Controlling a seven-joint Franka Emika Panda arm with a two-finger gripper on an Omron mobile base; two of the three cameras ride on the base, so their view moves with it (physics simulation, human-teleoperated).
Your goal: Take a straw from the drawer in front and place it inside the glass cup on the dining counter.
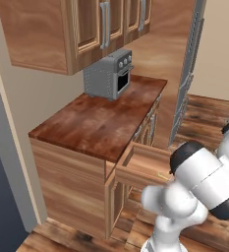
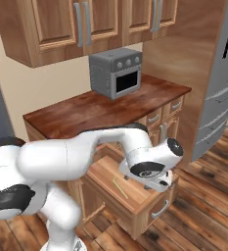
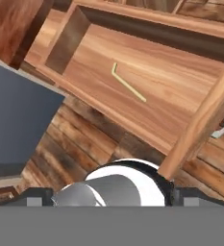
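Inside the pulled-out drawer (image 3: 171,110) a bent straw (image 3: 127,82) lies untouched, at twelve o'clock of the tool (image 2: 157,185), spread wide and empty; grasping and delivery remain.

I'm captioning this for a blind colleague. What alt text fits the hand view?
An open wooden drawer seen from above, with a thin, pale yellow bent straw lying on its bare floor. Wood plank flooring runs below the drawer's front edge.

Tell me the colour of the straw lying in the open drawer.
Pale yellow-green straw, bent near one end; the hand view shows it best.
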